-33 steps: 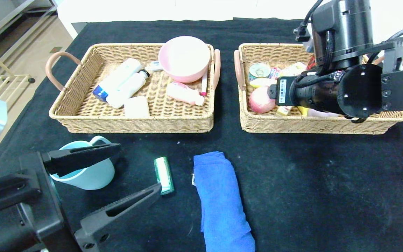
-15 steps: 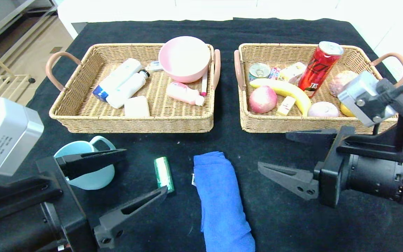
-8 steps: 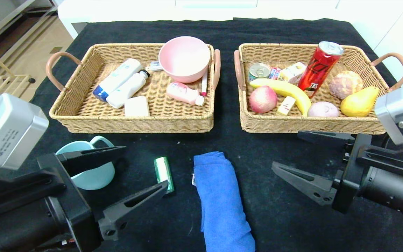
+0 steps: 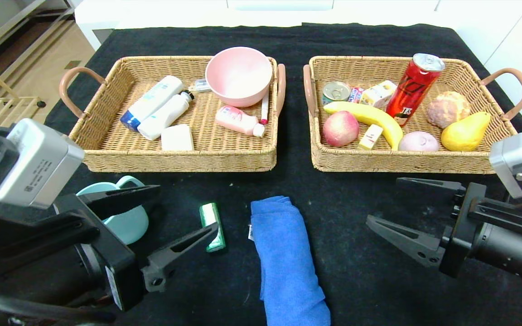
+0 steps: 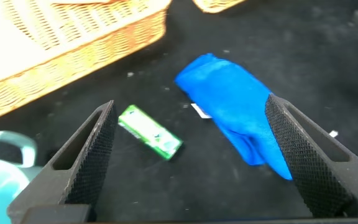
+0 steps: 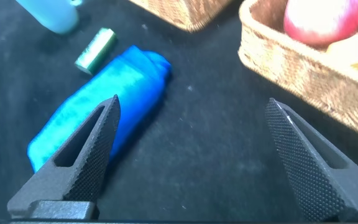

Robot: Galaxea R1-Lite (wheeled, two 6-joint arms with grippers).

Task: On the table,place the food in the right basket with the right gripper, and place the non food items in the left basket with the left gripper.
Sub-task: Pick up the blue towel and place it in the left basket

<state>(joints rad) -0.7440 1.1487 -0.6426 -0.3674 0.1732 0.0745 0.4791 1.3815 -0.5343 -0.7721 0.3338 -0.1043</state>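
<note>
Hidden or cut off: the cup (image 4: 120,217) at near left is largely covered by the left gripper (image 4: 184,213) in the head view, with only part of its body, rim and handle visible. The near end of the towel (image 4: 286,258) runs past the frame edge. Small items behind the bowl (image 4: 239,74) and beside the can (image 4: 414,88) are too small to identify.

Left basket (image 4: 107,151), far left: holds two white bottles, a white block, a pink bottle, a thin stick-like item and the pink bowl in its far right corner.

Right basket (image 4: 329,160), far right: holds the red can standing tilted, a small tin, a banana (image 4: 369,118), a peach (image 4: 340,128), a pear (image 4: 465,132), a bread roll, a pale round item and small packets.

On the table (image 4: 369,194), near the baskets' front walls: the cup, a green packet (image 4: 211,220) and the blue rolled towel, in that order from left to right. The packet lies well apart from the cup and just beside the towel.

Left gripper: released, jaws spread wide, holding nothing. It hangs at near left; in the left wrist view the packet (image 5: 150,131) and towel (image 5: 238,121) appear between its fingers (image 5: 82,158), beyond the tips.

Right gripper (image 4: 417,217): released, jaws spread wide, empty. It hangs at near right, in front of the right basket, clear of the towel.
</note>
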